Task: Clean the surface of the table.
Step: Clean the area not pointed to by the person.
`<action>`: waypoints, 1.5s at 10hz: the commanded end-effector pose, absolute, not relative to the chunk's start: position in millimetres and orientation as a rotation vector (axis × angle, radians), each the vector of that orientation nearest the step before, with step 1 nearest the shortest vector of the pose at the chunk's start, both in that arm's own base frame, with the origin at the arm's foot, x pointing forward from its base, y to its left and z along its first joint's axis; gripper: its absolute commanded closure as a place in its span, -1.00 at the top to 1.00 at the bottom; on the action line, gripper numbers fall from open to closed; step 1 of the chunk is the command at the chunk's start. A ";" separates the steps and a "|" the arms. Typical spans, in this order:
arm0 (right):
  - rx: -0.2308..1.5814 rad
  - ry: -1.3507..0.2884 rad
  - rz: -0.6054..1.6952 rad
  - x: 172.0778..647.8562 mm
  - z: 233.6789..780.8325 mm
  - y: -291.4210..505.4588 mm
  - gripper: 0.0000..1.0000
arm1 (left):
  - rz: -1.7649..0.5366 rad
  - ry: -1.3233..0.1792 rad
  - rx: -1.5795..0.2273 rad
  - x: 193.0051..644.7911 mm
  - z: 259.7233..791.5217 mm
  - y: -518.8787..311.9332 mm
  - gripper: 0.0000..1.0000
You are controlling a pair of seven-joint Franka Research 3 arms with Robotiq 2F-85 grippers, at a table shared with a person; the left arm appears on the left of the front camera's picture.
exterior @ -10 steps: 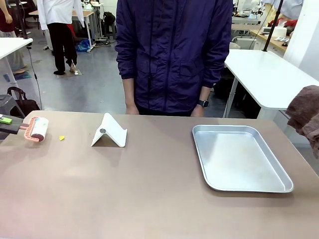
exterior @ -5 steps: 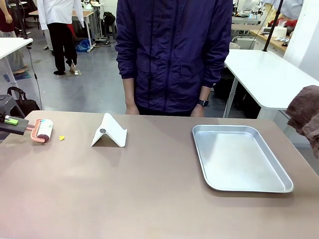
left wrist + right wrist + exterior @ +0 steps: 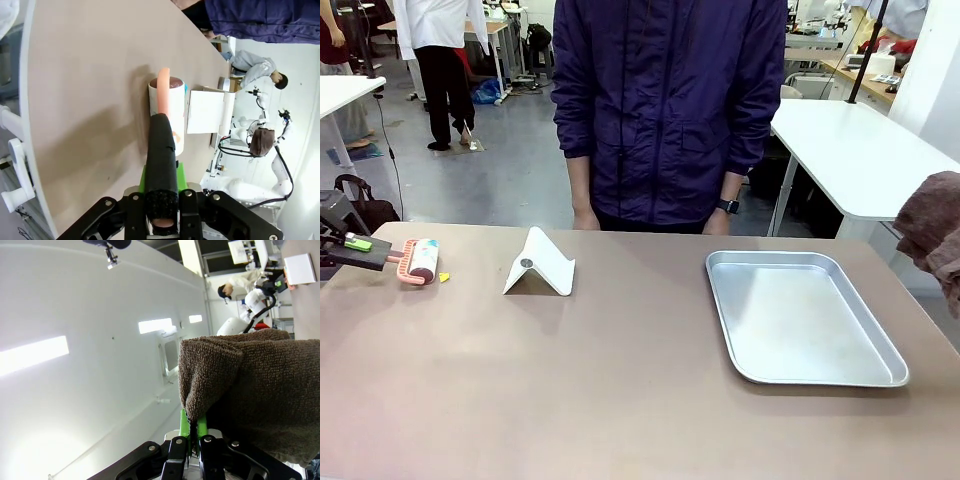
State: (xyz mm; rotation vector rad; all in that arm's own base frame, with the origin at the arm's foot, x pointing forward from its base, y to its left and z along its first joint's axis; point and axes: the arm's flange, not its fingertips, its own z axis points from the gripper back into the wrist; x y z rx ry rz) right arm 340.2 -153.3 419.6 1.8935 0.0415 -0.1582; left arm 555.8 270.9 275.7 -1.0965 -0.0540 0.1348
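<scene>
While the left claw (image 3: 365, 254) pinches the black handle of a lint roller (image 3: 418, 262) at the counter's (image 3: 620, 390) left edge, its roll rests on the taupe top beside a yellow scrap (image 3: 444, 277). At the right edge, the right claw (image 3: 192, 432) is clamped on a brown towel (image 3: 932, 235), held above the counter.

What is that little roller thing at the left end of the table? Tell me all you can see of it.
The lint roller has a white drum with dark ends in a salmon-pink frame and a black handle. It lies low on the brown table, beside a tiny yellow scrap. The left gripper is shut on its handle.
</scene>
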 end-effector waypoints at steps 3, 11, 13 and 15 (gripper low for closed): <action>1.898 0.030 -0.154 339.7 423.3 -154.5 -0.89 | 0.089 0.033 -1.041 560.6 249.8 233.8 -0.56; 1.898 0.030 -0.154 339.7 423.3 -154.5 -0.89 | 0.048 -0.027 -1.400 564.4 295.8 208.9 -0.56; 1.898 0.030 -0.154 339.7 423.3 -154.5 -0.89 | 0.018 -0.024 -1.650 539.7 341.7 235.2 -0.56; 1.898 0.030 -0.154 339.7 423.3 -154.5 -0.89 | 0.003 -0.048 -1.681 484.0 370.5 271.0 -0.56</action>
